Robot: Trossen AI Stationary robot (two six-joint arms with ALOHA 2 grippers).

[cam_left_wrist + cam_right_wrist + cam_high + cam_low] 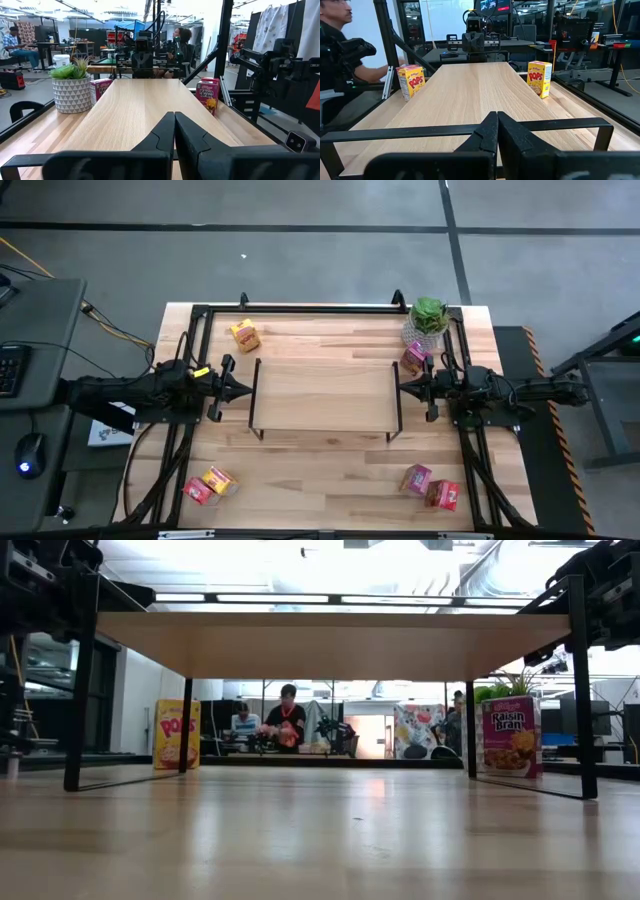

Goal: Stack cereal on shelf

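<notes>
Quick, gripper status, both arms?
Left gripper: shut, holding nothing, at the shelf's left end.
Right gripper: shut, holding nothing, at its right end.

Looking forward past your left gripper (174, 131), you see its two dark fingers (161, 135) pressed together at the near end of the shelf (145, 107). The light wood shelf top runs straight away from you. To one side of it stands a potted green plant (73, 85) with a magenta cereal box (100, 90) just beside it. On the opposite side stands a second magenta cereal box (208, 95). At the far end, the right arm (144, 54) faces you.
</notes>
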